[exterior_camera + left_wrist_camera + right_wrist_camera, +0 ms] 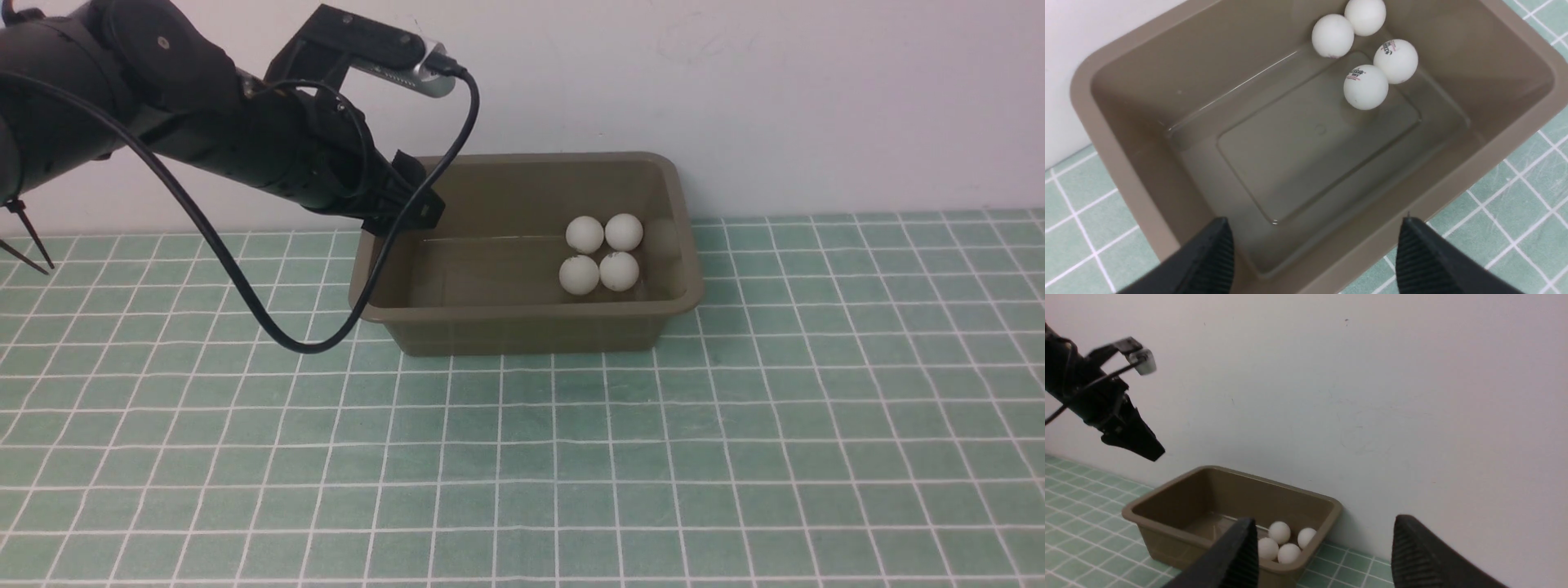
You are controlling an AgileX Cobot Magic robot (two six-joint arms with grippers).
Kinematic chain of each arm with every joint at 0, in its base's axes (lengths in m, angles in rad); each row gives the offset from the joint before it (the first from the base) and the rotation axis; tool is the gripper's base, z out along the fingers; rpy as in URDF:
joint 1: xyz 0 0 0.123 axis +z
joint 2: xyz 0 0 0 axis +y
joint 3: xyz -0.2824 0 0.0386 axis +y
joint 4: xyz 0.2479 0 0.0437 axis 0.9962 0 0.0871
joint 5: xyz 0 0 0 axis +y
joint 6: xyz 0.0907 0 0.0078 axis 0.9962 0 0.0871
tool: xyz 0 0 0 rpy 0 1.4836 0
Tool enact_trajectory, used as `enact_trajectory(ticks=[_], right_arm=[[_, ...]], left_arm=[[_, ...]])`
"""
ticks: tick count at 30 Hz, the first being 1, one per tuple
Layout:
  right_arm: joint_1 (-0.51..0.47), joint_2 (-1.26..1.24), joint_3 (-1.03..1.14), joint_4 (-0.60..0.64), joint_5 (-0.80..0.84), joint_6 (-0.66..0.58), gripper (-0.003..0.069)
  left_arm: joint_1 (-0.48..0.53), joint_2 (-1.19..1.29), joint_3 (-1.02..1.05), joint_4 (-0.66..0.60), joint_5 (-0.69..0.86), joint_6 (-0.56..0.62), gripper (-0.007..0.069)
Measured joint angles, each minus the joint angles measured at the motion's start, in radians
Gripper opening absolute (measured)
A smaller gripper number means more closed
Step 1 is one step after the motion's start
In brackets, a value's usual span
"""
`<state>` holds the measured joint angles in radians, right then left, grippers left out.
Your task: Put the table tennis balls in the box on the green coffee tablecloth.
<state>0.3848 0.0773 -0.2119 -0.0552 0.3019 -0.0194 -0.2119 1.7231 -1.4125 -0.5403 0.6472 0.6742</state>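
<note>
Four small matte white table tennis balls (602,252) lying together in a tight two-by-two cluster on the floor of the rectangular olive-brown plastic box (522,327), at its right end, close to the right wall. Two of them (1380,73) showing small dark printed logos in the left wrist view; markings on the other two not readable. Balls touching or very nearly touching one another. Rest of the box floor bare.

Box sitting on the pale green tablecloth with thin white grid lines (735,457), long side across the view, back rim close against the plain white wall (775,98).

Left gripper (1314,253) hovering above the left end of the box, angled down toward its inside, black ribbed fingers (1423,257) spread wide apart, nothing between them. Black cable (245,286) looping down from the left arm's wrist camera (408,61) and hanging in front of the box's left corner; contact with the rim hard to judge, possibly just clear.

Right gripper (1325,555) out of the front view, raised well off to the right of the box, looking across at it; fingers parted, empty.
</note>
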Motion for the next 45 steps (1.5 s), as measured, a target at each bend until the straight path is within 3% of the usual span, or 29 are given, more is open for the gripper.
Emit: enact_trajectory(ticks=[7, 13, 33, 38, 45], right_arm=[[0.000, 0.000, 0.045, 0.048, -0.016, 0.048, 0.0407], [0.000, 0.000, 0.046, -0.009, 0.002, 0.050, 0.0407], [-0.002, 0.000, 0.046, -0.013, 0.017, 0.052, 0.0407], [-0.102, 0.000, 0.046, -0.035, 0.024, 0.052, 0.0407], [-0.351, 0.000, 0.050, -0.018, 0.030, 0.052, 0.0407]], left_arm=[[0.000, 0.000, 0.000, -0.011, 0.000, -0.003, 0.0478], [0.000, 0.000, 0.000, -0.023, 0.004, -0.003, 0.0478], [0.000, 0.000, 0.000, -0.055, 0.009, -0.003, 0.0478], [0.000, 0.000, 0.000, -0.058, 0.011, -0.003, 0.0478], [0.000, 0.000, 0.000, -0.058, 0.011, -0.003, 0.0478]])
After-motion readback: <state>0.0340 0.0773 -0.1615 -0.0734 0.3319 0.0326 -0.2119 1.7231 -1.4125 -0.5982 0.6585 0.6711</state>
